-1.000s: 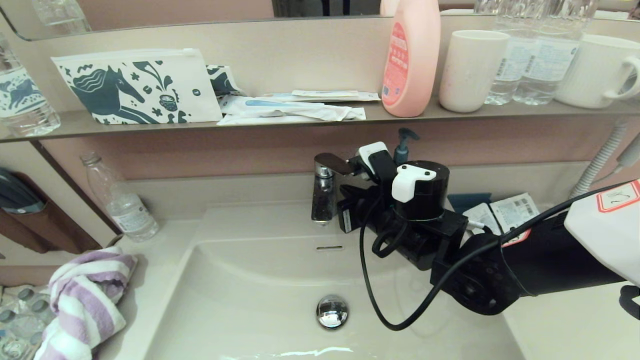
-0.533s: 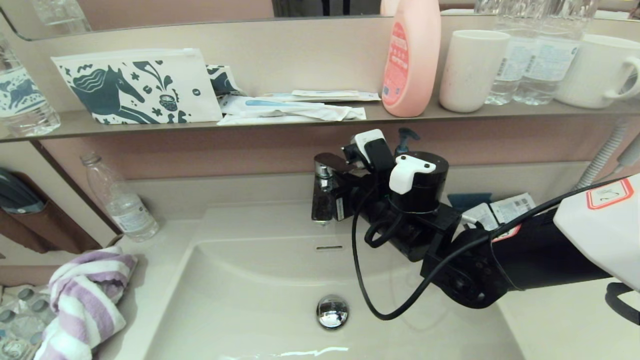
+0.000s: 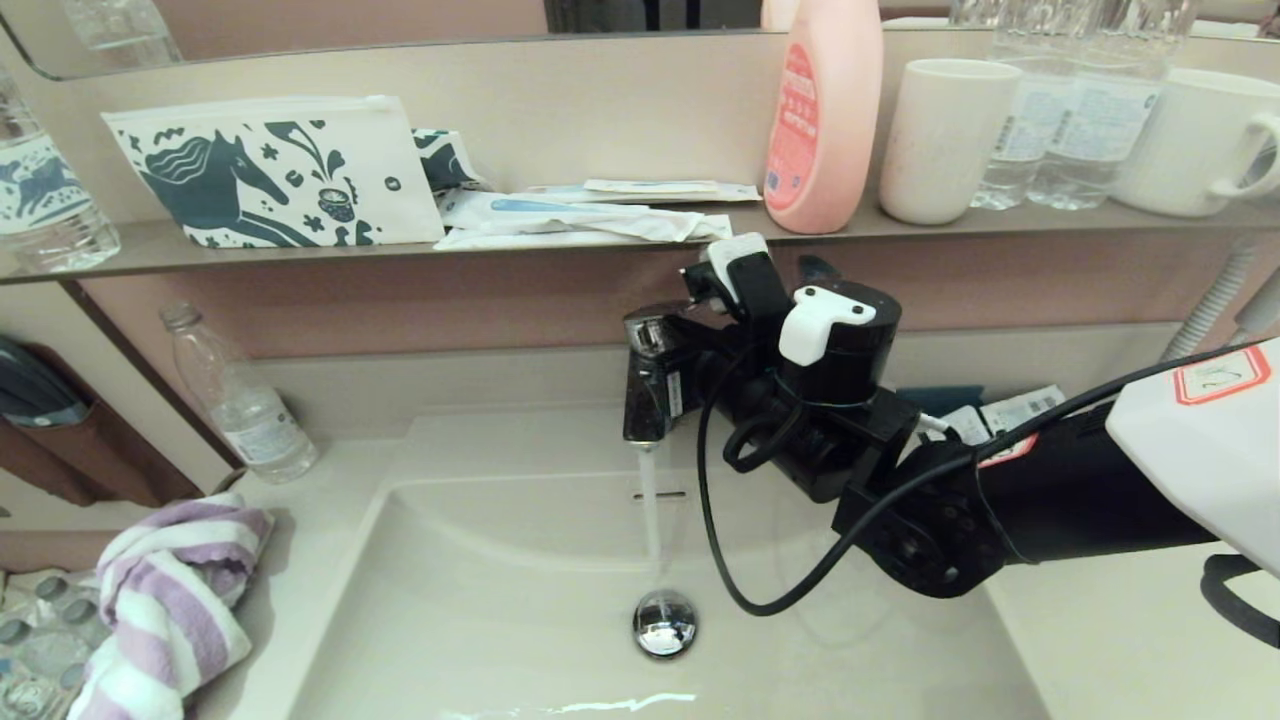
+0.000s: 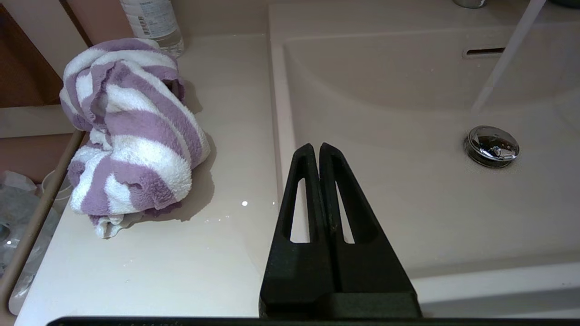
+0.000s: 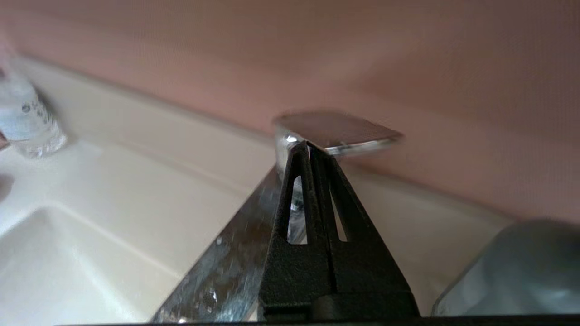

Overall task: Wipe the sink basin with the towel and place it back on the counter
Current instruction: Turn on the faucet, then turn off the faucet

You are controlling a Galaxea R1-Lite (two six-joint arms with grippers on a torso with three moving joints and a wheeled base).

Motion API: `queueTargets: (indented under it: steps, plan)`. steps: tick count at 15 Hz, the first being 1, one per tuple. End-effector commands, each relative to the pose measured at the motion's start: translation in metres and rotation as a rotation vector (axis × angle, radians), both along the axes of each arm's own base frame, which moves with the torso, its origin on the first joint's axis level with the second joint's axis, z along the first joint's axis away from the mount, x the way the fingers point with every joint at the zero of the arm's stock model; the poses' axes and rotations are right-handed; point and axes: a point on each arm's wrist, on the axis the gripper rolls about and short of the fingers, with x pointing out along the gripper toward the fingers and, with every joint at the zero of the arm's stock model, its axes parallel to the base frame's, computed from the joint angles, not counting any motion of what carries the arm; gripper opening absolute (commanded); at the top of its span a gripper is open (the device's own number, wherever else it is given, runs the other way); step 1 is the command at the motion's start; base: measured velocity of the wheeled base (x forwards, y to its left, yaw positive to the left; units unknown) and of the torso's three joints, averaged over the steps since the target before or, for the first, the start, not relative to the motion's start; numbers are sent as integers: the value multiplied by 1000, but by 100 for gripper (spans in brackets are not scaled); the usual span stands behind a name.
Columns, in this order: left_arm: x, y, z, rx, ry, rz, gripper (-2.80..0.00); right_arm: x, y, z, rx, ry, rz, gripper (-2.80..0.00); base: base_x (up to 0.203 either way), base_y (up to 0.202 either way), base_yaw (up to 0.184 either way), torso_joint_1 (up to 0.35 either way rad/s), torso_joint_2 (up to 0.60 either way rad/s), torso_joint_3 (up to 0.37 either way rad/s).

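Right tool (image 5: 309,147) closed under faucet lever (image 5: 337,131); towel (image 3: 165,600) well apart, on counter (image 3: 310,510).

The beige counter (image 3: 330,500) is carrying the striped towel (image 3: 165,590), which is lying bunched at its near left edge, and a clear plastic bottle (image 3: 235,395) is standing behind it against the far wall. White packets (image 3: 1010,415) are lying on the counter's far right. Above, the grey-brown wall shelf (image 3: 150,250) is holding a horse-print pouch (image 3: 270,170), flat sachets (image 3: 590,215), a pink bottle (image 3: 822,115), a white tumbler (image 3: 940,140), water bottles (image 3: 1075,110) and a white mug (image 3: 1200,140).
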Motion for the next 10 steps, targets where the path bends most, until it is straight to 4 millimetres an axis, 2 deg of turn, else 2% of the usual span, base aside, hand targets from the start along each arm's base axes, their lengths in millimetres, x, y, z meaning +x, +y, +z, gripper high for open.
queueTargets:
  steps: [1,6,9,10]
  plan:
    - [0,0,0,0,1,0,-280,2,-3,3,-6,-17,-11,-280,0,0,0,0,0,0]
    - [0,0,0,0,1,0,-280,0,-5,2,-17,-11,-31,-280,0,0,0,0,0,0]
    - [0,0,0,0,1,0,-280,-10,-14,-12,-99,19,-40,-280,0,0,0,0,0,0]
    - [0,0,0,0,2,0,-280,-14,-16,-11,-112,16,-39,-280,0,0,0,0,0,0]
